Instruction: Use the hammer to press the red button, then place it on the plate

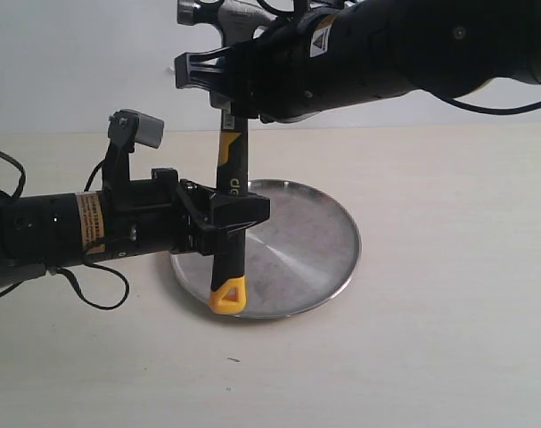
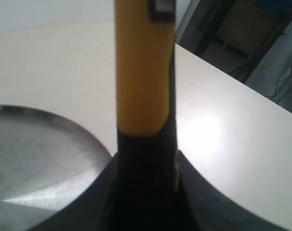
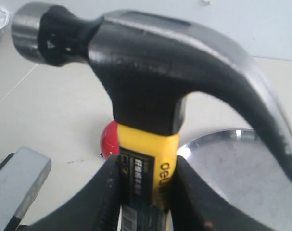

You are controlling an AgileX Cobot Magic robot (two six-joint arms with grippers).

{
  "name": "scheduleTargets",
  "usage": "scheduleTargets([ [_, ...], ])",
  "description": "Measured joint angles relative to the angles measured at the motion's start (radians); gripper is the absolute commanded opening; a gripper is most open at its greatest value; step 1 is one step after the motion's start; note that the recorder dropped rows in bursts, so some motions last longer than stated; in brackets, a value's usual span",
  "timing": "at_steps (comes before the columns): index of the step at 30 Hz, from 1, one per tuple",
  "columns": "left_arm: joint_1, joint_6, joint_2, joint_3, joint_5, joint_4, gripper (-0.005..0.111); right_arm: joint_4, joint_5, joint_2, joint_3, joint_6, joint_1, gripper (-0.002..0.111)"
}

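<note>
The hammer (image 1: pixel 229 178) stands upright over the near-left rim of the plate (image 1: pixel 315 241), steel head up and yellow loop (image 1: pixel 227 295) down. My left gripper (image 1: pixel 239 214) is shut on the black lower handle (image 2: pixel 146 183), reaching in from the left. My right gripper (image 1: pixel 190 71) is shut on the yellow upper handle (image 3: pixel 148 168) just under the head (image 3: pixel 150 72), reaching in from the right. The red button (image 3: pixel 108 139) shows only as a sliver behind the handle in the right wrist view and is hidden in the exterior view. The plate (image 2: pixel 35 159) (image 3: pixel 242 163) lies beneath.
The left arm's grey wrist camera (image 1: pixel 136 127) sticks up above that arm, seen as a grey block (image 3: pixel 16 185) from the right wrist. Loose cables (image 1: pixel 92 285) hang by the left arm. Beyond the table's edge stand dark furniture and cables (image 2: pixel 242 38).
</note>
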Motion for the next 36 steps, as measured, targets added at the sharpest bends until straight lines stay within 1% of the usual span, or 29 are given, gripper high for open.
scheduleTargets([
  [2,0.000,-0.006,0.000,0.000,-0.007,0.007,0.000,-0.008,0.002,-0.002,0.000,0.001,0.000,0.013],
  [6,0.011,-0.038,0.003,0.000,-0.057,0.037,0.000,-0.032,0.024,-0.020,-0.002,0.001,0.002,0.041],
  [7,0.019,-0.049,0.003,0.000,-0.075,0.054,0.000,-0.051,0.033,-0.028,-0.003,0.000,0.004,0.047],
  [9,0.038,-0.065,0.003,0.000,-0.107,0.105,0.000,-0.103,0.045,-0.048,-0.006,-0.012,0.004,0.053],
  [12,0.087,-0.090,0.003,0.000,-0.155,0.205,0.000,-0.157,0.083,-0.103,-0.007,-0.022,0.004,0.054],
  [16,0.177,-0.140,0.003,0.002,-0.210,0.305,0.000,-0.194,0.146,-0.214,-0.011,-0.079,0.004,0.054],
  [19,0.237,-0.157,0.005,0.002,-0.238,0.332,0.000,-0.202,0.176,-0.284,0.007,-0.130,-0.005,0.054],
  [23,0.287,-0.185,0.008,0.004,-0.234,0.365,0.000,-0.169,0.197,-0.333,0.102,-0.243,-0.028,0.054],
  [26,0.305,-0.194,0.008,0.004,-0.234,0.349,0.000,-0.043,0.229,-0.337,0.172,-0.416,-0.052,0.054],
  [29,0.305,-0.215,0.008,0.004,-0.235,0.307,0.000,0.190,0.318,-0.314,0.200,-0.649,-0.094,0.054],
  [32,0.305,-0.226,0.000,0.004,-0.235,0.258,0.000,0.452,0.451,-0.255,0.194,-0.920,-0.152,0.054],
  [34,0.305,-0.243,-0.018,0.006,-0.235,0.228,0.000,0.593,0.523,-0.212,0.176,-1.053,-0.195,0.053],
  [36,0.307,-0.249,-0.042,0.006,-0.235,0.213,0.000,0.721,0.558,-0.173,0.164,-1.174,-0.238,0.051],
])
